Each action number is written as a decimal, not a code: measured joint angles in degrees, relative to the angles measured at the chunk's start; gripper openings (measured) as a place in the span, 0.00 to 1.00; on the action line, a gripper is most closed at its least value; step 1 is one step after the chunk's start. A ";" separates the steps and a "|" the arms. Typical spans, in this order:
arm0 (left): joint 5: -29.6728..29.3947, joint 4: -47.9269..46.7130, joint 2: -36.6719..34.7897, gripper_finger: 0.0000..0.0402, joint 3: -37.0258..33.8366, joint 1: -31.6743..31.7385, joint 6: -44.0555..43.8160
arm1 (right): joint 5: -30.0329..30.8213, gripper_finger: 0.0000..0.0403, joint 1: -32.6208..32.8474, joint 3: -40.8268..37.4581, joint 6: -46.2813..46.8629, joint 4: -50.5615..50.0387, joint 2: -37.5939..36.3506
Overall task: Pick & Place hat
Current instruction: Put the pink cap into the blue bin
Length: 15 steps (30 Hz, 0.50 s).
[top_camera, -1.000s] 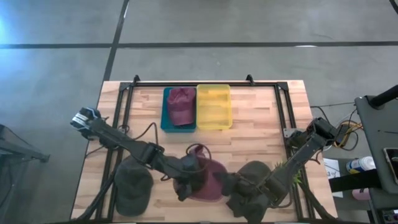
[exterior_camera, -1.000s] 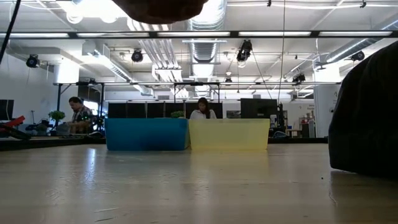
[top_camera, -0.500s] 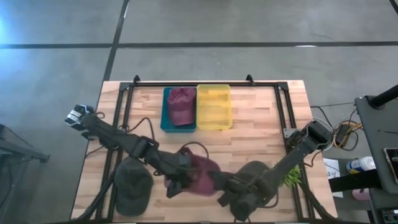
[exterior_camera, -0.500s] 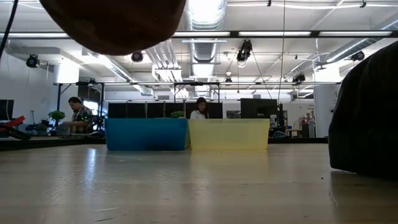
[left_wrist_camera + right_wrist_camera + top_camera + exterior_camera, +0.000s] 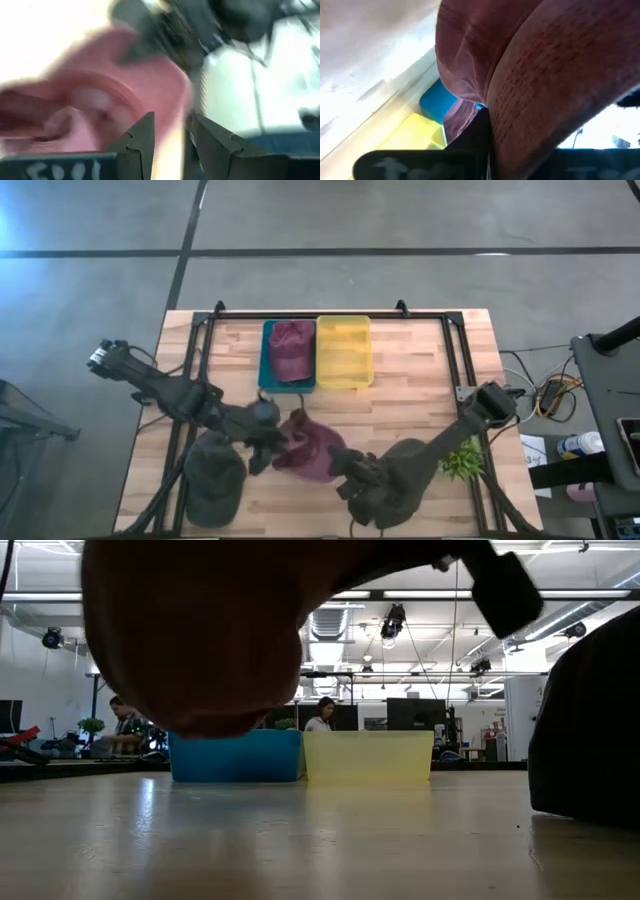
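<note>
A maroon hat (image 5: 312, 448) hangs in the air between my two grippers over the table's middle; in the low view it (image 5: 190, 640) is clear of the tabletop. My left gripper (image 5: 268, 445) is part open at its left side and my right gripper (image 5: 338, 463) is shut on its right near side. A second maroon hat (image 5: 290, 350) lies in the blue bin (image 5: 266, 370) at the far side. The yellow bin (image 5: 344, 350) stands right of it. My left gripper (image 5: 172, 127) has nothing between its two fingers, coming from the table's left. The hat is lifted clear. My right gripper (image 5: 487, 120) is shut on the hat's stiff, ribbed part (image 5: 530, 90) from the right near side; the hat itself hides the contact.
Two dark green hats lie on the table, one near left (image 5: 213, 480), one near right (image 5: 412, 458) under my right arm; the latter shows in the low view (image 5: 590, 730). A small green plant (image 5: 462, 463) lies by the right edge. People sit in the room beyond.
My right gripper has carried the maroon hat toward the table's left and far edge, keeping shut on it. The hat has bunched up between my grippers. In the low view it has come to fill much more of the upper left.
</note>
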 joint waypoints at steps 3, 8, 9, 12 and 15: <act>-10.35 -3.59 -2.05 0.31 -0.38 0.13 -2.21 | 0.95 0.03 0.53 0.13 -0.70 0.54 1.82; -14.67 -11.21 -2.57 0.31 -4.56 0.83 -6.62 | 1.74 0.03 0.35 0.15 1.11 1.00 2.19; -14.61 -10.20 -2.20 0.31 -6.37 1.52 -7.32 | 1.78 0.03 0.30 0.15 0.73 1.05 2.17; -12.94 -4.52 -1.23 0.31 -12.27 3.61 -9.19 | 1.51 0.03 0.26 0.15 0.59 0.98 2.19; -9.52 2.02 -0.11 0.31 -18.42 4.86 -9.92 | 1.50 0.03 0.17 0.15 0.99 1.85 2.21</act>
